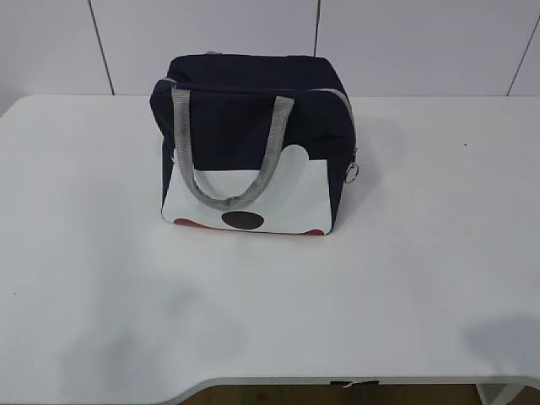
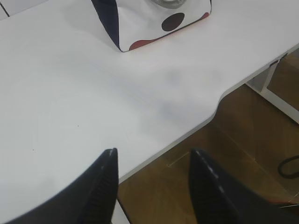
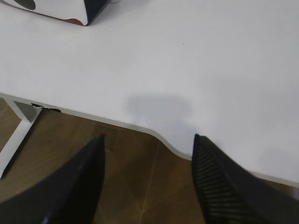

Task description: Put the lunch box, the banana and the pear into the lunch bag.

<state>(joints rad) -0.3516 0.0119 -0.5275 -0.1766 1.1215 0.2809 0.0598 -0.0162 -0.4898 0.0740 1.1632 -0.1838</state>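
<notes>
Boxy navy fabric lunch bag point(image 1: 253, 143) upright on white bench point(image 1: 405, 278), far ahead of my left hand point(image 2: 154, 179) and right hand point(image 3: 149, 175), both released, empty, over the bench edge.

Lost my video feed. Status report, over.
Left gripper and right gripper open, empty, at table edge. Lunch bag upright, zipped. No food items visible. Path clear.

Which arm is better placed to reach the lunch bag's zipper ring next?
Right, probably: the lunch bag has its ring pull on the right side. The left end effector and right end effector both hang open and empty.
</notes>
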